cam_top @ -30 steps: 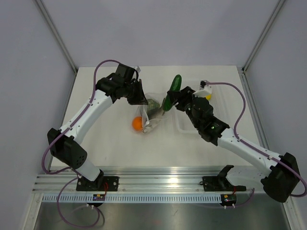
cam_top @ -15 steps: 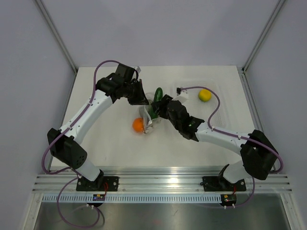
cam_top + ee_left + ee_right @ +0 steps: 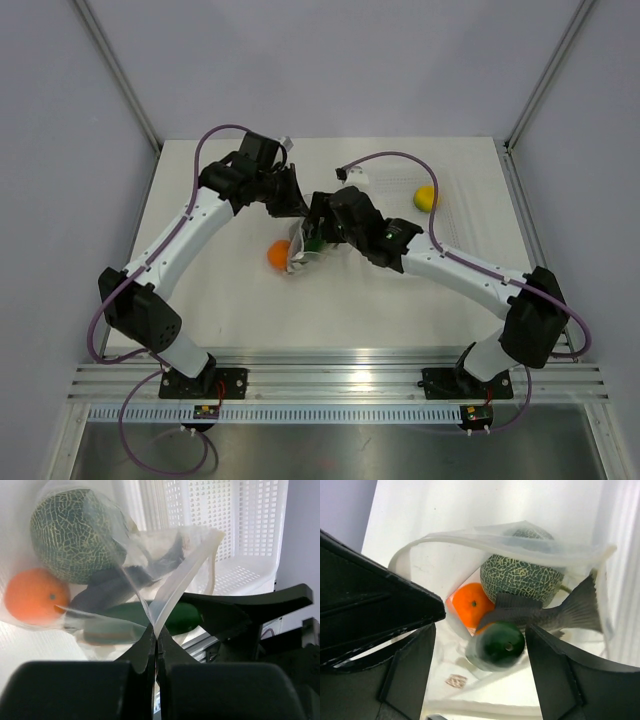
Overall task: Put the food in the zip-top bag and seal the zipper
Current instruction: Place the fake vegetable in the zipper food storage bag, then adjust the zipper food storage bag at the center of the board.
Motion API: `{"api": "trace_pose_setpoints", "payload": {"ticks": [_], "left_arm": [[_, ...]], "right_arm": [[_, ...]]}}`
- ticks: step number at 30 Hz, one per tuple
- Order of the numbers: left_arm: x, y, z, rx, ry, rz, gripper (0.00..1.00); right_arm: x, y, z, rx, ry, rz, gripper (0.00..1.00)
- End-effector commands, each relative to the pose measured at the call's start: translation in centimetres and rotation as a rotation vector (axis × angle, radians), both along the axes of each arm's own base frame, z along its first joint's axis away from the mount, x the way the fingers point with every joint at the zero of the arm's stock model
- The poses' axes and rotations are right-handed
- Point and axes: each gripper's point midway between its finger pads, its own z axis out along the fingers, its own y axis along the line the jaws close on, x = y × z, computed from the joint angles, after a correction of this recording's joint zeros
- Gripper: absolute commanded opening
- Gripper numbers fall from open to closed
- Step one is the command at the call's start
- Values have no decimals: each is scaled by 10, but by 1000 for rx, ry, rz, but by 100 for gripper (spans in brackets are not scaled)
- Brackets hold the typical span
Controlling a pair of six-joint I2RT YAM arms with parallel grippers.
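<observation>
The zip-top bag (image 3: pixel 303 256) lies mid-table, mouth held open. My left gripper (image 3: pixel 156 639) is shut on its rim, beside the whitish zipper (image 3: pixel 186 575). My right gripper (image 3: pixel 480 665) is open at the mouth, and the dark green cucumber (image 3: pixel 497 645) sits end-on between its fingers, touching neither. The speckled green ball (image 3: pixel 522 572) and the brownish fish (image 3: pixel 545 614) are inside. The orange ball (image 3: pixel 277 255) shows through the film at the bag's left; it is inside too. The yellow lemon (image 3: pixel 426 196) lies apart at the right.
A white perforated tray (image 3: pixel 250 530) stands just beyond the bag in the left wrist view. The two arms almost touch over the bag. The right arm's purple cable (image 3: pixel 400 157) loops over the back of the table.
My right arm has swung left from over the tray to the bag's mouth with the cucumber. Its fingers now stand open around the cucumber. The left gripper has kept its hold on the rim.
</observation>
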Motion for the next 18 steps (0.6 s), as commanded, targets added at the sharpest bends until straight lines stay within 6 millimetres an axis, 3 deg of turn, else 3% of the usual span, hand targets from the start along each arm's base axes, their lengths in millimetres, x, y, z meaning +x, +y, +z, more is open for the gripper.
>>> {"api": "trace_pose_setpoints", "payload": {"ticks": [1, 3, 8, 12, 18], "left_arm": [[-3, -10, 16, -63, -51, -47, 0], [-3, -9, 15, -59, -51, -45, 0], [-5, -8, 18, -59, -60, -54, 0], [-6, -8, 21, -62, -69, -57, 0], [-6, -8, 23, -65, -74, -64, 0]], "right_arm": [[-8, -13, 26, -76, -43, 33, 80], [-5, -21, 38, -78, -64, 8, 80], [7, -67, 48, -90, -53, -121, 77], [8, -100, 16, -66, 63, -188, 73], [-3, -95, -31, -123, 195, -129, 74]]}}
